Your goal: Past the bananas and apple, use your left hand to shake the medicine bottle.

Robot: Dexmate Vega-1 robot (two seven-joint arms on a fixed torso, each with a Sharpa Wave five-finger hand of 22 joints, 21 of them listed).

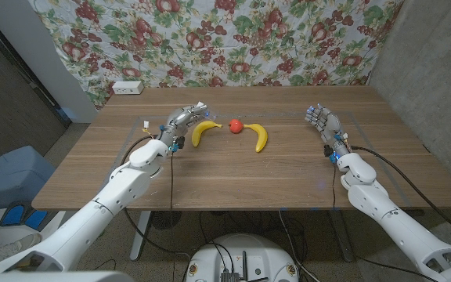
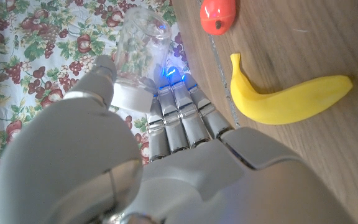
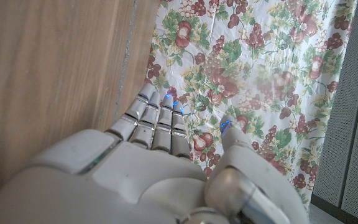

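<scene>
Floral cloth (image 1: 233,39) printed with fruit hangs behind a wooden table (image 1: 233,168) that fills the middle of the head view. Over the table's far left part, the left hand (image 1: 180,121) is raised above the wood with its fingers (image 2: 179,115) curled around the medicine bottle (image 2: 135,56), a clear container with a white cap, gripped between thumb and fingers and tilted; in the left wrist view it shows against the cloth. Just beside that hand lies 1 banana (image 1: 203,131), then a red apple (image 1: 236,125) a little farther along, then a 2nd banana (image 1: 259,138), all 3 in a loose row on the wood. Well apart, over the table's right side, the right hand (image 1: 323,121) holds nothing, its fingers (image 3: 157,121) together and slightly curved, thumb set apart. A white box (image 1: 128,88) sits at the table's far left edge, against the cloth.
</scene>
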